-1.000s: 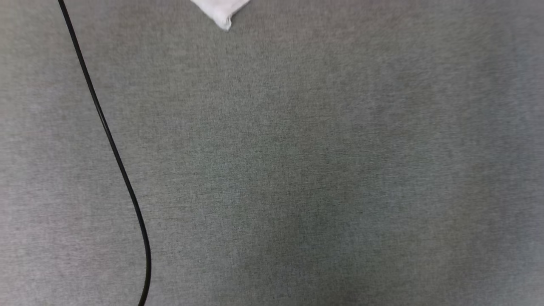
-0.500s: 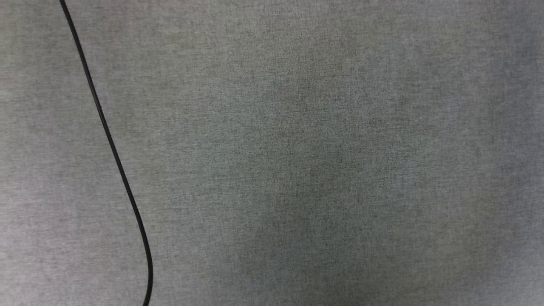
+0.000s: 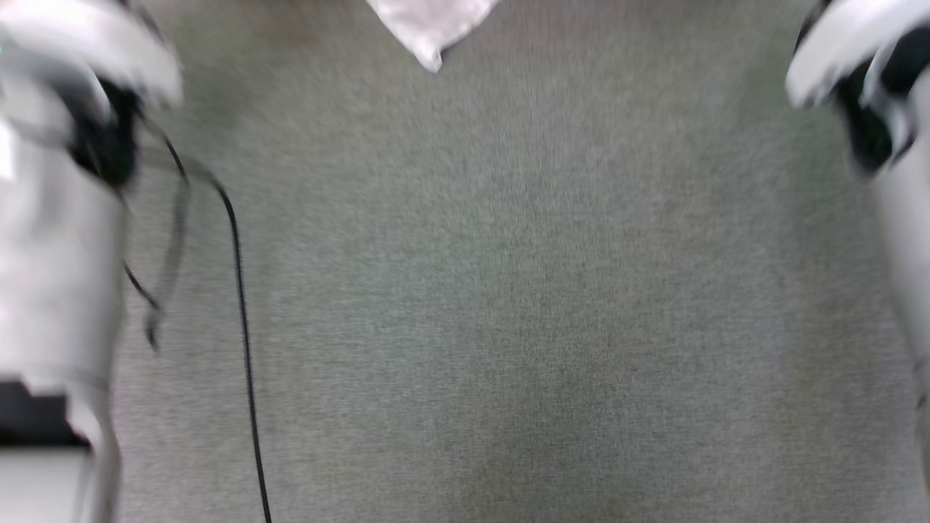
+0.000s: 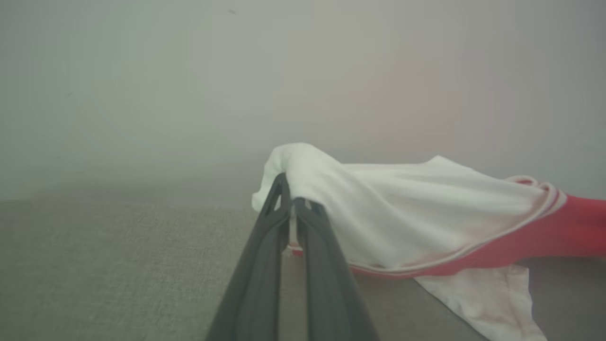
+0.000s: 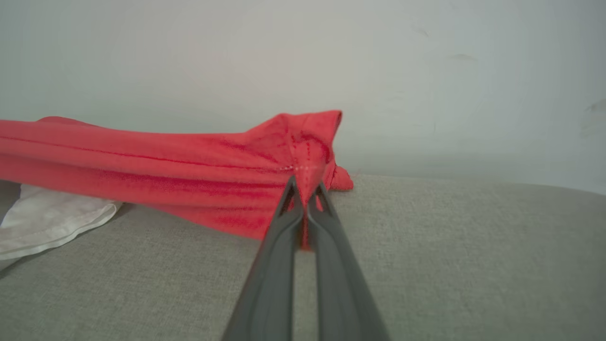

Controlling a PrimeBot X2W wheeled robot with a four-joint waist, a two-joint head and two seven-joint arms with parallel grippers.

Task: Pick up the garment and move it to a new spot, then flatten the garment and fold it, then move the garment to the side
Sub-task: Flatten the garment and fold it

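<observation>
The head camera looked steeply down on the grey fabric surface (image 3: 508,305), its picture blurred, with the left forearm (image 3: 51,276) and right forearm (image 3: 908,276) at the side edges and a white corner of the garment (image 3: 434,33) at the far edge. Each wrist camera sat low and close over that surface, facing a pale wall (image 4: 189,71) along its own fingers. The left gripper (image 4: 289,194) was at the white sleeve and the right gripper (image 5: 305,187) at the red hem. All three views shared the garment and the surface.

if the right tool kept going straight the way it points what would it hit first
First the red garment that the right tool is shut on, bunched at its tips; past that fold, probably the pale wall, though depth is unclear.
</observation>
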